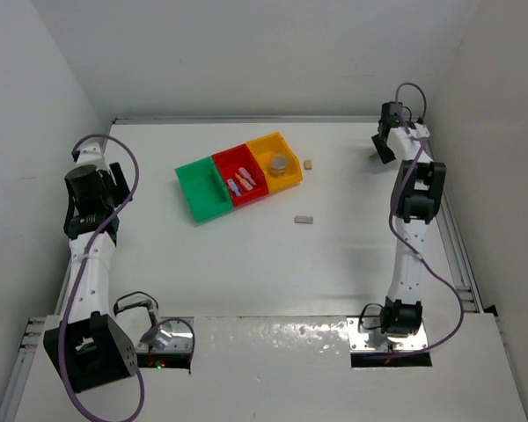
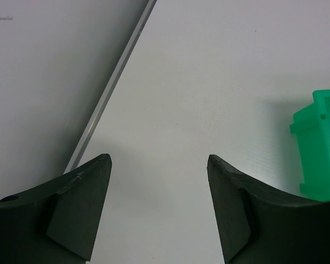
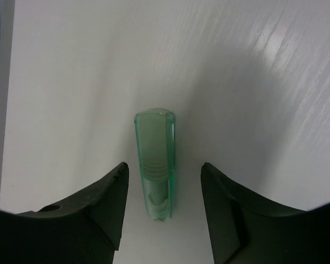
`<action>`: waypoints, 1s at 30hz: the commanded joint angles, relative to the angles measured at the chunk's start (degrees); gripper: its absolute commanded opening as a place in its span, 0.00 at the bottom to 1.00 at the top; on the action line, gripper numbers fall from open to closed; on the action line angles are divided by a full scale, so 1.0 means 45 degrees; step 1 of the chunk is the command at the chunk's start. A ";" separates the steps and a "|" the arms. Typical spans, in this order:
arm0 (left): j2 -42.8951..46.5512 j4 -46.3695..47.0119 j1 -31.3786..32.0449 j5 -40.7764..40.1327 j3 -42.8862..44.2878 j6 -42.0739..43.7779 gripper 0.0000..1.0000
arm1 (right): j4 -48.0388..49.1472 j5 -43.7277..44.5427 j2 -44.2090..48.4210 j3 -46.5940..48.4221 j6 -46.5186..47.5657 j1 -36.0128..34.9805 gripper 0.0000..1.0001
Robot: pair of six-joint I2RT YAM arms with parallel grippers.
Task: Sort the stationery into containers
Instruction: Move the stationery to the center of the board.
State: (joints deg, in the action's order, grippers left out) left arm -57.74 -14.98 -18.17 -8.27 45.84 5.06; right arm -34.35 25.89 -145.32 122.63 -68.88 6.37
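- The right end effector stands at the far right of the white counter. Its dark, wedge-shaped fingers are parted wide and clasp nothing.
- Between those fingers lies a mint green translucent plastic oblong piece. It is rounded at its far tip and ribbed midway, and it rests flat on the counter with a gap on each side.
- The left end effector gapes wide too, empty, above bare counter. A corner of the green plastic bin shows just to its right.
- The green bin, a red plastic bin and an orange-yellow plastic bin sit in a touching, slanted row.
- Small pastel oblong pieces lie in the red bin, and a round grey roll lies in the orange-yellow one.
- One small tan block rests just beside the orange-yellow bin. A second tan block lies apart, nearer the arms.
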 commanded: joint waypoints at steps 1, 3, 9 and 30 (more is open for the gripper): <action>0.0173 0.0712 -0.0199 -0.0310 0.0066 -0.0109 0.69 | -0.0629 -0.1025 -0.0384 0.0153 -0.0902 0.0127 0.54; 0.0193 0.0732 -0.0180 -0.0388 0.0047 -0.0051 0.69 | -0.0648 -0.1358 -0.0345 -0.0043 -0.0982 0.0205 0.43; 0.0330 0.0849 -0.0200 -0.0681 0.0027 0.0047 0.70 | -0.0784 -0.1456 0.0163 -0.0825 -0.1080 0.0361 0.34; 0.1092 0.1337 0.0054 -0.0974 -0.0383 0.0497 0.72 | -0.1995 -0.1750 0.1981 -0.3834 0.3215 0.0674 0.46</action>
State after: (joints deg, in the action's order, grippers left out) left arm -54.17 -11.73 -18.35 -11.75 44.34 6.63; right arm -37.69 17.76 -135.37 106.85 -59.33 9.02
